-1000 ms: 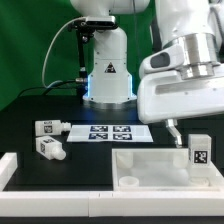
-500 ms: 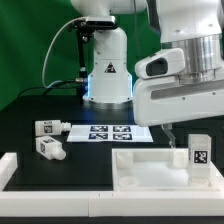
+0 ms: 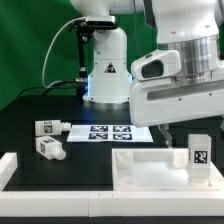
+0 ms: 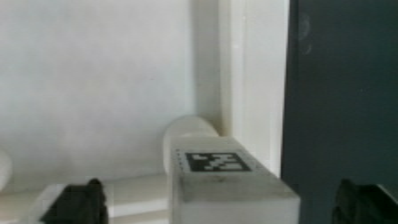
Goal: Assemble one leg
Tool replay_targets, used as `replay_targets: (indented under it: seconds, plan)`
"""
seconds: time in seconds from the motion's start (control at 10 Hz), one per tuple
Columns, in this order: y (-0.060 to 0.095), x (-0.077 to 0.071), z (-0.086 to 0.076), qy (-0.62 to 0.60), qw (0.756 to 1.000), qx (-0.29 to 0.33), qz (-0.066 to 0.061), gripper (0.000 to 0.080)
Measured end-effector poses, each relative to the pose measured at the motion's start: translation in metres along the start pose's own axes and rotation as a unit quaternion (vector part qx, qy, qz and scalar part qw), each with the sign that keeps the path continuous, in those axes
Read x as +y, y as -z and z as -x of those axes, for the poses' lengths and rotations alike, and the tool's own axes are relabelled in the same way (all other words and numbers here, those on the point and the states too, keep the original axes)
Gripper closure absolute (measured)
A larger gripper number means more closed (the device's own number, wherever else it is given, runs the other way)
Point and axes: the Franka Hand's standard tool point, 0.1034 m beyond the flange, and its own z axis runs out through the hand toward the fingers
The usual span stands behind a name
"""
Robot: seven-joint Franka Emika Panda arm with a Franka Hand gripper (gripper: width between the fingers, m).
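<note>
A leg (image 3: 200, 150), a short white peg with a square tag, stands upright at the right corner of the large white square panel (image 3: 145, 160). In the wrist view the same leg (image 4: 228, 180) sits between my two dark fingertips (image 4: 75, 202), with a gap on each side. My gripper (image 3: 181, 136) (image 4: 221, 206) is open and hangs low around the leg without touching it. Two more legs (image 3: 47, 128) (image 3: 50, 149) lie on the black table at the exterior view's left.
The marker board (image 3: 110, 132) lies flat behind the panel. A white raised rail (image 3: 20, 165) runs along the front left. The robot base (image 3: 108, 70) stands at the back. A round socket (image 3: 128, 181) shows in the panel's front corner.
The arm has shifted a little toward the exterior view's left over the standing leg. The leg and the other parts have not moved.
</note>
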Motion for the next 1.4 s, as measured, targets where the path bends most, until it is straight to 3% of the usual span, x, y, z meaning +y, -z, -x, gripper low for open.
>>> replay_targets:
  seconds: [0.1,0.2,0.3,0.7,1.0,1.1,1.3,1.4]
  plan:
    - [0.0,0.0,0.0,-0.004,1.0,0.0,0.0,0.0373]
    - [0.0,0.0,0.0,-0.008,1.0,0.0,0.0,0.0373]
    - [0.0002,0.0012,-0.0003,-0.026,1.0,0.0,0.0,0.0511]
    - [0.0001,-0.0003,-0.0002,-0.184,0.983,0.0,-0.001,0.0511]
    - [-0.0007,-0.0069,-0.0024,-0.365,0.931,0.001,-0.003,0.0511]
    - [-0.001,-0.0073,-0.0031,-0.431,0.902,0.0,-0.008,0.0511]
    - [-0.0012,-0.0071,-0.0068,-0.533,0.846,0.001,-0.028,0.0511]
    - [-0.0012,-0.0072,-0.0089,-0.598,0.801,-0.003,-0.044,0.0511]
